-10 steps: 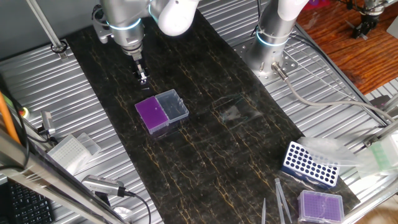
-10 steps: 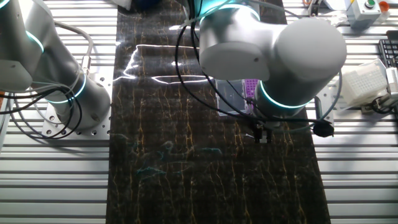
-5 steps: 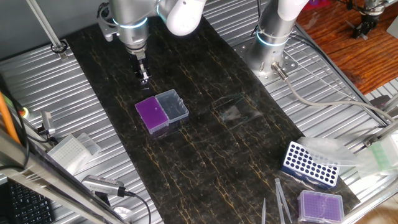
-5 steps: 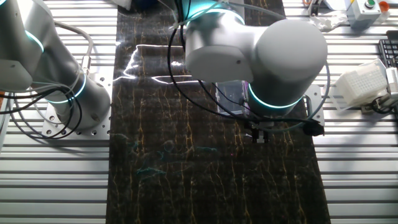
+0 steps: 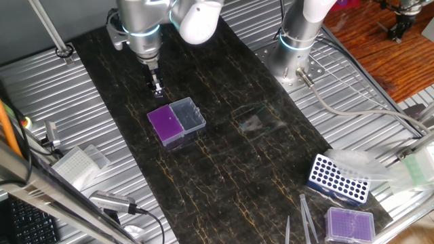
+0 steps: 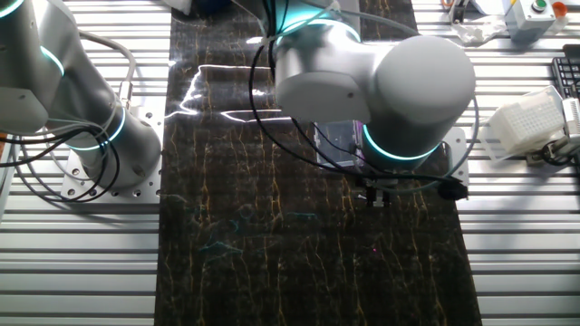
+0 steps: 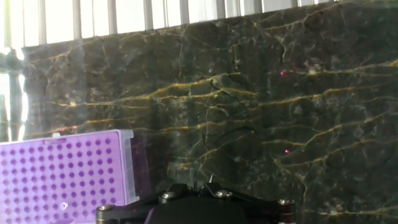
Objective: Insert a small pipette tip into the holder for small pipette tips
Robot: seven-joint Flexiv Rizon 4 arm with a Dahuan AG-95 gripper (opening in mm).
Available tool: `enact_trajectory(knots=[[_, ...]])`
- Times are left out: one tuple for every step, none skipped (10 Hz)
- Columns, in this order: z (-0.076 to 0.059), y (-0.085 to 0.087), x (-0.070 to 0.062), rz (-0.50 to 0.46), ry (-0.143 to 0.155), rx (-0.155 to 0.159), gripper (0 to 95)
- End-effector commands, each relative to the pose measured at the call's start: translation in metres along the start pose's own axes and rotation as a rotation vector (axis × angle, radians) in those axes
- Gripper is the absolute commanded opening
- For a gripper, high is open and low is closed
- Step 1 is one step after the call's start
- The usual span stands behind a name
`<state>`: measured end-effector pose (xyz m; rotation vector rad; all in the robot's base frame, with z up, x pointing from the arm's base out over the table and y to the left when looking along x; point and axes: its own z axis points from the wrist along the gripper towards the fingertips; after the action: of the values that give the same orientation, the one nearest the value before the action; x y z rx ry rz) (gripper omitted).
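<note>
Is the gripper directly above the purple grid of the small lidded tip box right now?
No. The gripper hangs over bare dark mat beside the small purple-topped box with the clear lid.

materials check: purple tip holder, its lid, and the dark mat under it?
Holder for small pipette tips: looks like moulded plastic, opaque vivid purple top with a regular hole grid, matte.
Lid: clear plastic, the mat shows through, slight sheen.
Mat: dark, marble-patterned with gold veins; glare streaks suggest a smooth glossy sheet, actual material unclear.
</note>
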<state>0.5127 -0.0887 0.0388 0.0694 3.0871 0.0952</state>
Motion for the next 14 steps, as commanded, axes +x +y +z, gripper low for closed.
enact_trajectory(knots=[[0.0032,0.0,0.0041,-0.003,-0.005,-0.002,0.0],[0.0039,0.0,0.0059,-0.006,-0.006,0.0,0.0],[0.0043,0.0,0.0063,-0.009,-0.007,0.001,0.0],[0.0047,-0.0001,0.0063,-0.002,-0.007,0.001,0.0],[0.0048,-0.0001,0.0063,-0.002,-0.006,0.0,0.0],[0.0049,-0.0002,0.0063,-0.003,-0.006,-0.001,0.0],[0.0053,-0.0002,0.0063,-0.003,-0.005,-0.001,0.0],[0.006,-0.0004,0.0062,-0.005,-0.005,-0.001,0.0],[0.0075,-0.0006,0.0061,-0.005,-0.005,-0.001,0.0],[0.0088,-0.0008,0.0061,-0.006,-0.005,-0.001,0.0],[0.01,-0.0011,0.006,-0.006,-0.006,-0.003,0.0],[0.0104,-0.0012,0.006,-0.007,-0.006,-0.004,0.0],[0.0109,-0.0013,0.006,-0.009,-0.007,-0.005,19.0],[0.011,-0.0013,0.006,-0.01,-0.007,-0.005,19.0]])
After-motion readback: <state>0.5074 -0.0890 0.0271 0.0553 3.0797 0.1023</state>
